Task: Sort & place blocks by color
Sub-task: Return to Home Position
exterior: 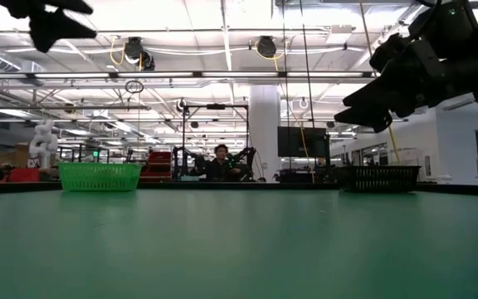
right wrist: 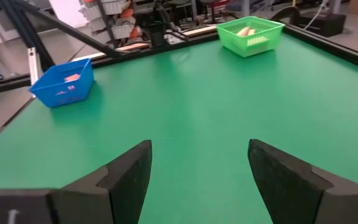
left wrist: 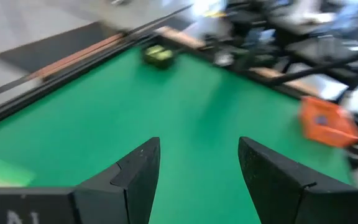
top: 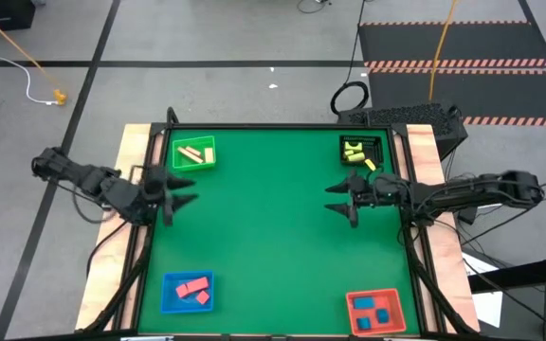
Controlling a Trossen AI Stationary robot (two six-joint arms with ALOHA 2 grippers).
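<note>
A: Quick one. Any block loose on the table [top: 263,237]?

B: None I can see. All are in corner trays: tan blocks [top: 193,153] in the green tray [top: 209,164], yellow blocks [top: 354,152] in the black tray [top: 344,140], red blocks [top: 193,288] in the blue tray [top: 169,303], blue blocks [top: 375,313] in the red tray [top: 352,327].

A: Grippers?

B: Left gripper [top: 190,191] is at the left edge of the mat with its fingers spread and nothing between them. The left wrist view shows only bare green in the gap. Right gripper [top: 332,197] is at the right edge, also spread and empty. They point at each other across the middle, and the low view shows both held high off the surface.

A: What matters for the next move?

B: Which way the blocks lie from each tool. The green tray sits just beside the left gripper, off to the side of its pointing line and not ahead of it. The black tray sits the same way by the right gripper, with one yellow piece at the tray edge nearest that arm. The blue and red trays are well apart from both, at the other two corners.

A: So?

B: I'd call the sorting done — what's left is the retreat. Pulling each arm straight back along its own axis should clear the trays, but swinging toward the near tray could clip it.
</note>
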